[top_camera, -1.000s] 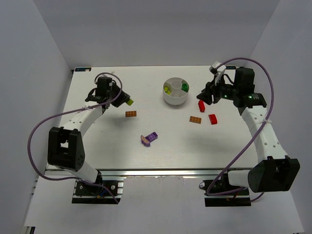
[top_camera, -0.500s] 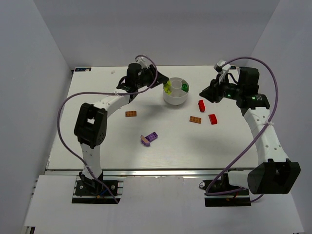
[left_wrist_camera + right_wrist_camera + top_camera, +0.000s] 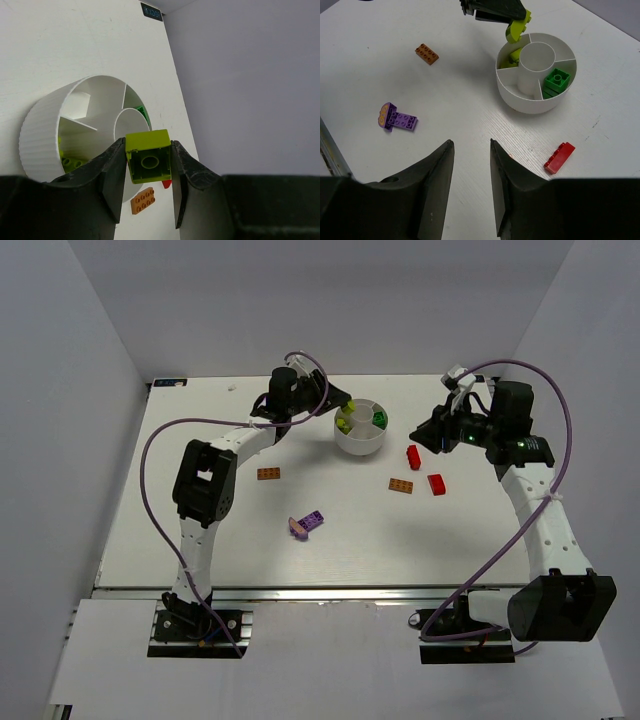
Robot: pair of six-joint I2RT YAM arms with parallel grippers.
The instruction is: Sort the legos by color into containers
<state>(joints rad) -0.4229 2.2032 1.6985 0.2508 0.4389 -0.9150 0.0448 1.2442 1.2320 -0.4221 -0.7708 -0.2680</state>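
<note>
Beside the dish (image 3: 358, 447) at three o'clock, the right gripper (image 3: 471, 145) hangs spread and empty; at its ten-o'clock rim the left gripper (image 3: 342, 408) pinches a yellow-green brick (image 3: 148, 162). Risk — an off-centre release may clip a divider (image 3: 79, 124), dropping it into the wrong wedge.

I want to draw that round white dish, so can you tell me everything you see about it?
The dish is small, round, white and plastic-looking, with a ribbed outer wall, a round centre well and wedge sections around it. It stands upright on the table. One wedge holds dark green bricks, another yellow-green pieces; the centre well looks empty. The left gripper holds a yellow-green brick just over its rim.
</note>
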